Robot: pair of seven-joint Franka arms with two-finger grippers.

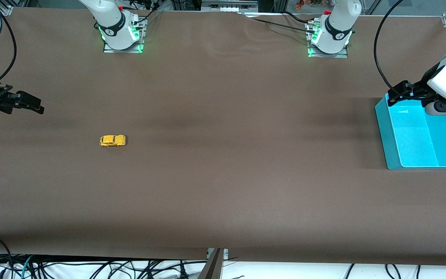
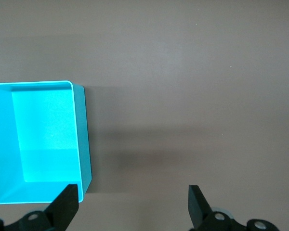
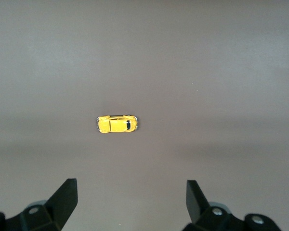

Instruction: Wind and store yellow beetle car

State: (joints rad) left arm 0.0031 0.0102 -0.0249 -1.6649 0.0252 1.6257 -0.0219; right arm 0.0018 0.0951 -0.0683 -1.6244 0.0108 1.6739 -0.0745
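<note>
You are hovering the right gripper point(image 3: 130, 202), jaws spread wide and empty, over bare table point(image 1: 223, 174) near the yellow car point(image 1: 112, 140) — I judge descending square across its narrow body, fingers clear of the wheels, is best. The car, tiny, rounded, dark-windowed, is sitting upright toward the right arm's end; the left gripper point(image 2: 132, 204), also wide open, is waiting over the teal bin point(image 1: 385, 135).

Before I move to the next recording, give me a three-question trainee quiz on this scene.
1. True or false: the yellow beetle car lies in the teal bin.
2. Which gripper has the car in its wrist view: A left gripper, B right gripper?
3. Fill in: both grippers are ____.

Key: 1 false, it sits on the table toward the right arm's end; 2 B; 3 open.
</note>
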